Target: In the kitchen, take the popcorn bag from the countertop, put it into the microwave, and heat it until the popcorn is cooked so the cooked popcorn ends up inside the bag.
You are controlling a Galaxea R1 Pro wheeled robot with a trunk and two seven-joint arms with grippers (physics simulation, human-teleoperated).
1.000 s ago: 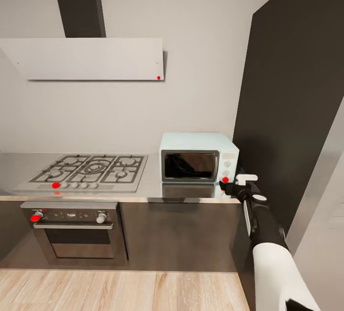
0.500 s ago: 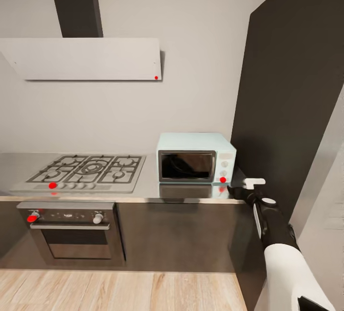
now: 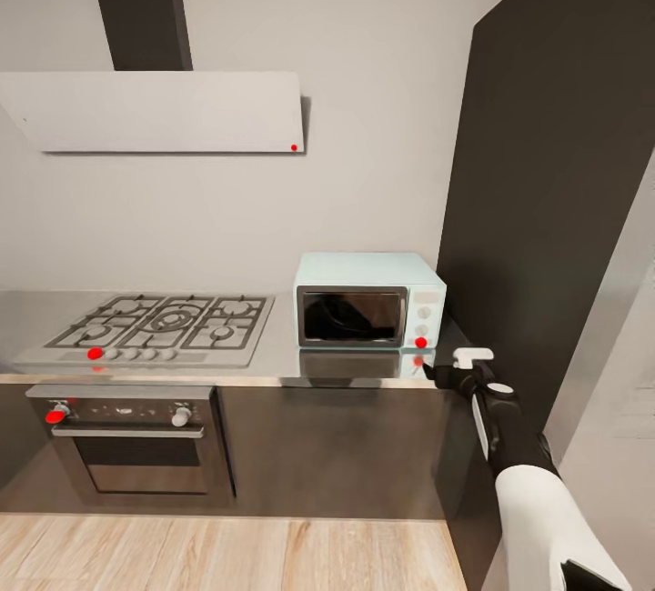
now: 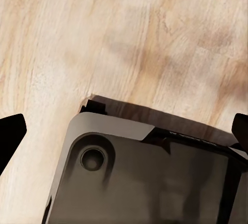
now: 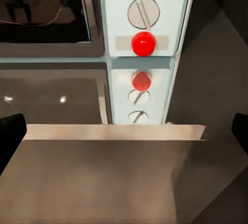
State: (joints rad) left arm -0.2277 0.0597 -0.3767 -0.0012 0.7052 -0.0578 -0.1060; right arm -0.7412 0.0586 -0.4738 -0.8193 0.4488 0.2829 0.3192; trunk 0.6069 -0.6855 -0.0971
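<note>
Right pincer [image 3: 435, 374] retreated below microwave [image 3: 368, 301]

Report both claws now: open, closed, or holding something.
Left claw: open, fingertips wide apart above the wood floor, holding nothing.
Right claw: open, empty, facing the microwave's red button.

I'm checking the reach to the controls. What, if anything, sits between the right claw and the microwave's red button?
Nothing visible. The right claw is at the countertop's front edge, facing the microwave; just bare steel lies before its red button.
</note>
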